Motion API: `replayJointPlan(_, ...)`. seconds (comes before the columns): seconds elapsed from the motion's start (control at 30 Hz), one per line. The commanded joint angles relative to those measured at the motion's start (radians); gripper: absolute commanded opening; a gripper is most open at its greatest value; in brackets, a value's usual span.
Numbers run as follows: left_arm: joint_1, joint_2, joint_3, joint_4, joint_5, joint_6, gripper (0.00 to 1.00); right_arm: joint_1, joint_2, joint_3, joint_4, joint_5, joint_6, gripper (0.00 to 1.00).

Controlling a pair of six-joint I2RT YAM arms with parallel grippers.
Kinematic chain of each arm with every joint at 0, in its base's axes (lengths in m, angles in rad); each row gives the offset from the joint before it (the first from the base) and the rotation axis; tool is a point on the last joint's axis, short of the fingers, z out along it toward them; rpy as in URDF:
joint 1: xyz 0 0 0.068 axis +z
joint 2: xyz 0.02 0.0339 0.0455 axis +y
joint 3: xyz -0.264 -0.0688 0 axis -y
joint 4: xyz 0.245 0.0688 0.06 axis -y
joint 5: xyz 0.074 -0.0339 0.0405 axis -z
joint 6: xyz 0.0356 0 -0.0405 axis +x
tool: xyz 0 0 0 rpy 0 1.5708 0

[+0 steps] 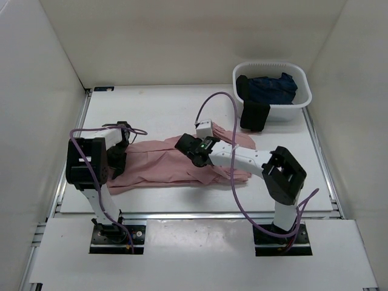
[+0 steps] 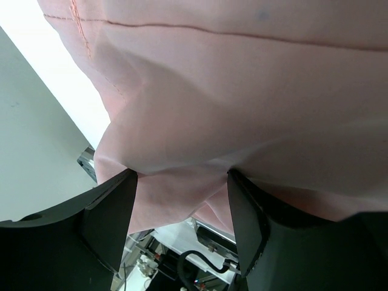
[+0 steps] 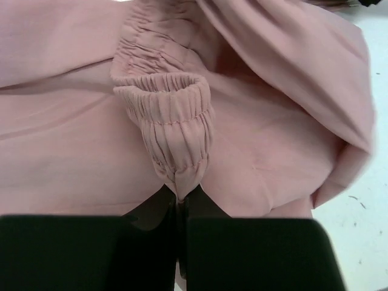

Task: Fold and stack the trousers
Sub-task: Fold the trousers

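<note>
The dusty-pink trousers (image 1: 160, 162) lie spread across the middle of the table, long side running left to right. My right gripper (image 1: 193, 151) is over their middle. In the right wrist view it (image 3: 182, 197) is shut on a pinched fold of the gathered waistband (image 3: 173, 121), lifted off the fabric (image 3: 273, 139) below. My left gripper (image 1: 123, 142) is at the trousers' left end. In the left wrist view its jaws (image 2: 182, 176) stand wide apart, with pink fabric (image 2: 242, 91) draped across the fingertips (image 2: 118, 200).
A white basket (image 1: 308, 94) stands at the back right with a dark blue garment (image 1: 273, 88) inside and a black garment (image 1: 254, 115) hanging over its front rim. White walls close in the table on three sides. Purple cables loop over both arms.
</note>
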Motion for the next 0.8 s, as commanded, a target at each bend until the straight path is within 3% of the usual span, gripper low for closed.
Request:
replayJointPlan(0.0, -0.004, -0.007, 0.028, 0.003, 0.002, -0.007, 0.73, 0.011, -0.025, 0.079, -0.04, 0.089, 0.062, 0.0)
replayJointPlan(0.13, -0.004, -0.016, 0.017, 0.003, 0.002, -0.007, 0.73, 0.011, 0.05, 0.152, -0.063, 0.032, 0.062, 0.0)
replayJointPlan(0.23, -0.004, -0.027, 0.005, 0.023, 0.013, -0.007, 0.73, 0.038, 0.079, 0.163, -0.011, -0.046, -0.058, 0.0)
replayJointPlan(0.3, -0.004, -0.027, -0.006, 0.023, 0.013, -0.007, 0.73, 0.075, 0.091, 0.2, 0.029, -0.025, -0.092, 0.0)
replayJointPlan(0.43, -0.004, -0.027, -0.006, 0.023, 0.013, -0.007, 0.74, 0.086, 0.201, 0.335, -0.074, 0.078, -0.063, 0.0)
replayJointPlan(0.57, -0.004, -0.027, -0.006, 0.033, 0.022, -0.007, 0.74, 0.095, 0.222, 0.289, -0.002, -0.032, -0.154, 0.0)
replayJointPlan(0.63, -0.004, -0.027, -0.006, 0.033, 0.022, -0.007, 0.74, 0.106, 0.188, 0.225, 0.072, -0.131, -0.217, 0.1)
replayJointPlan(0.67, -0.004, -0.027, -0.006, 0.033, 0.022, -0.007, 0.74, 0.106, 0.179, 0.211, 0.09, -0.194, -0.29, 0.22)
replayJointPlan(0.7, -0.004, -0.027, -0.006, 0.033, 0.031, -0.007, 0.74, 0.106, 0.151, 0.211, 0.09, -0.253, -0.306, 0.59)
replayJointPlan(0.77, -0.004, -0.027, -0.006, 0.033, 0.031, -0.007, 0.74, 0.106, 0.099, 0.188, 0.078, -0.282, -0.371, 0.74)
